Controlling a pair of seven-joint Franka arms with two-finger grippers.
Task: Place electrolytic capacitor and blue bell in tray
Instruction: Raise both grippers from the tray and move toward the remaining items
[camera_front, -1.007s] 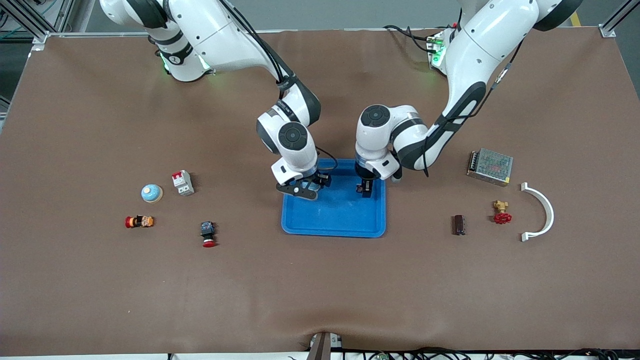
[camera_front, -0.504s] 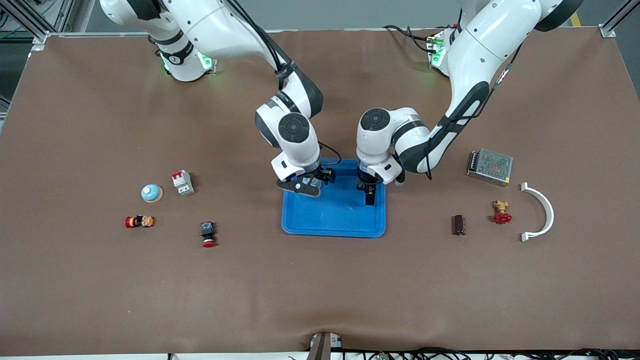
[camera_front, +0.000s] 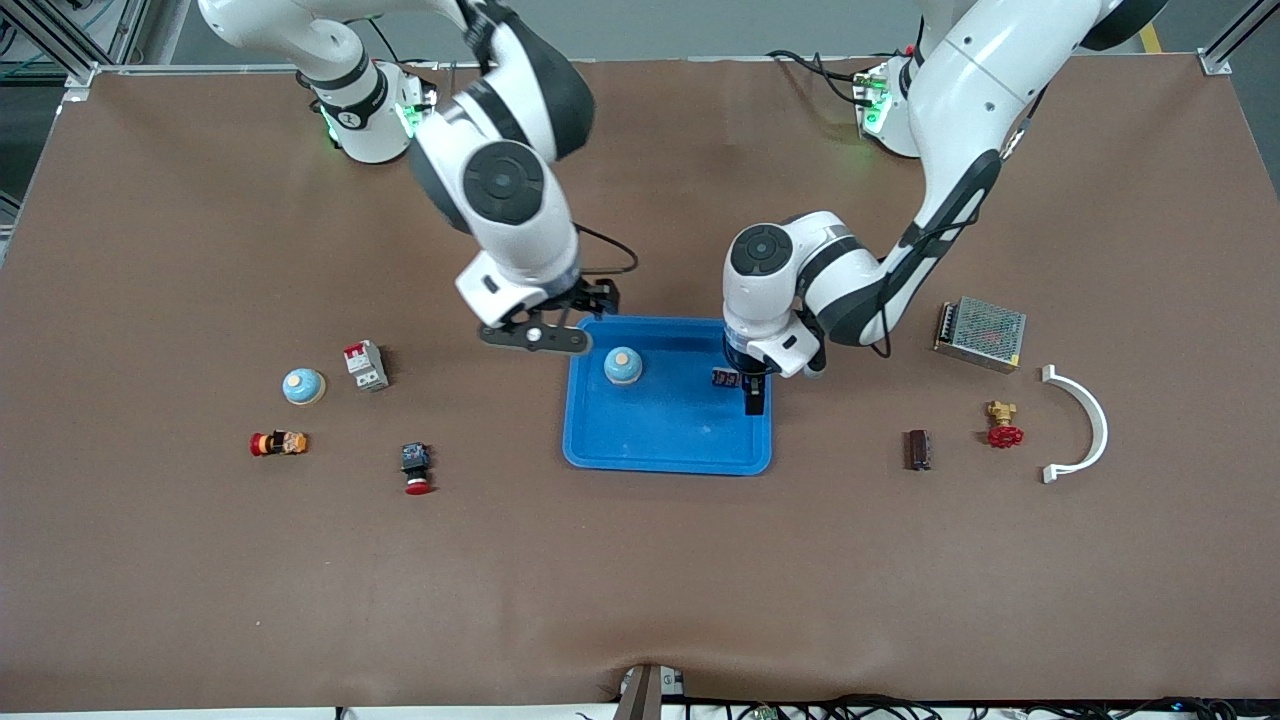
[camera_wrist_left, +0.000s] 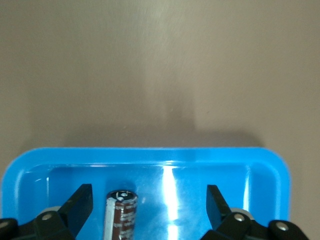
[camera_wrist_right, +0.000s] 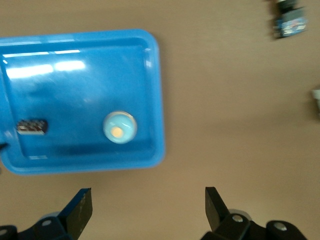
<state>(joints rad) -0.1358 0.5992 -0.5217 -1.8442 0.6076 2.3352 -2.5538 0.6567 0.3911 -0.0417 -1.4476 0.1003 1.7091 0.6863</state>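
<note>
A brown mat (camera_front: 640, 560) covers the whole table under even overhead light that casts soft shadows, with aluminium frame posts (camera_front: 1225, 50) at its corners, grey floor (camera_front: 690, 25) above, and cables (camera_front: 900, 708) along the lower edge.

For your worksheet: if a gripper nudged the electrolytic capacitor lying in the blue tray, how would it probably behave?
The electrolytic capacitor is a small cylinder lying on its side, so it would probably roll. The tray floor looks glossy, so it may also slide, though the raised rim should stop it. It likely stays rigid.
</note>
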